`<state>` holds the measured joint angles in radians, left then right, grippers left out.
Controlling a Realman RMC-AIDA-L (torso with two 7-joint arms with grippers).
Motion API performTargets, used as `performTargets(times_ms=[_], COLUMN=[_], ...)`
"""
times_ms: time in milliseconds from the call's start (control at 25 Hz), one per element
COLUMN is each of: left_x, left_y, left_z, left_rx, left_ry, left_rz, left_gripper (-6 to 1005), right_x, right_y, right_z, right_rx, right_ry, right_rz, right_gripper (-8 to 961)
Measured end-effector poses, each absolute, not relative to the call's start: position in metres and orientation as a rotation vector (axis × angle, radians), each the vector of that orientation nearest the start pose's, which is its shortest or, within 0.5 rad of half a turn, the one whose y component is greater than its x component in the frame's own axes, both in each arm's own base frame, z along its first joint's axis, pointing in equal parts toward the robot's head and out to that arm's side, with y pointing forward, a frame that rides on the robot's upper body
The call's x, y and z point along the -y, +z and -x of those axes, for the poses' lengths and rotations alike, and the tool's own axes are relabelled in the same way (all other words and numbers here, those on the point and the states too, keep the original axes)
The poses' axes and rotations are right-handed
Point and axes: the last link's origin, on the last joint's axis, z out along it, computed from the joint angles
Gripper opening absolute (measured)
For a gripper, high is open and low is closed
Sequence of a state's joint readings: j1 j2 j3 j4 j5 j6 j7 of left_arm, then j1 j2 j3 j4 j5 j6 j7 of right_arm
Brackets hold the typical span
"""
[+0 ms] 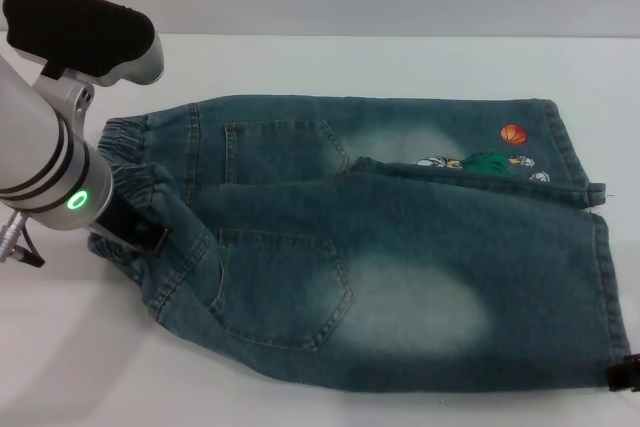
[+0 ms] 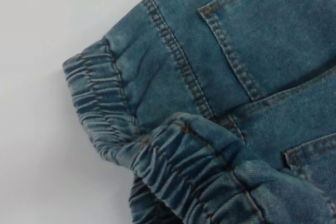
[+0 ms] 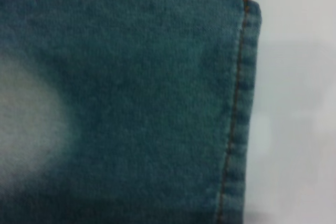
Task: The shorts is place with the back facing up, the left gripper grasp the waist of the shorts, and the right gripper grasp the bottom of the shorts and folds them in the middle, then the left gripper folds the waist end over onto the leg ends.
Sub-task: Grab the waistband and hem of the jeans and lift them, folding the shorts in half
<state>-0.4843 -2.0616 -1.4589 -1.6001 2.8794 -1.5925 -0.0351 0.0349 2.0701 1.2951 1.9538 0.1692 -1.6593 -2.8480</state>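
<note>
Nearest me, the near leg of the shorts is spread flat on the white table, back pockets up. Bottom-right corner of the head view shows just a black sliver of the right gripper by the near hem of the leg ends; it's cut off by the frame edge, so I can't tell if its fingers are apart or together, or whether it has the hem at all.

On my left side, the left gripper sits at the waist, mostly hidden under its own arm. Band looks bunched and lifted there, and the gripper is clamped on it; the wrist cam shows no fingers.

Key relation: long axis runs left-right, waist on the left arm's side, hems on the right arm's. Far leg w/ the orange ball lies beyond, partly overlapped by the near one.
</note>
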Motion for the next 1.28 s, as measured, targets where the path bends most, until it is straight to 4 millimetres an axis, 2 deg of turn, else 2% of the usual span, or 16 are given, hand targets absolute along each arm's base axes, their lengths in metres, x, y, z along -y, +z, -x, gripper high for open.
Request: performTargets(times_ms=[1280], left_x=[-0.3273], left_y=[0.0049], left_z=[0.1757], left_rx=[1.152], left_ry=[0.581], left_rz=[2.111], left_gripper=[134], right_x=[-0.2304], right_y=[0.0053], right_z=[-0.2315], right_rx=[-1.516], right_ry=[-0.547], right_rz=[1.824], right_gripper=[587])
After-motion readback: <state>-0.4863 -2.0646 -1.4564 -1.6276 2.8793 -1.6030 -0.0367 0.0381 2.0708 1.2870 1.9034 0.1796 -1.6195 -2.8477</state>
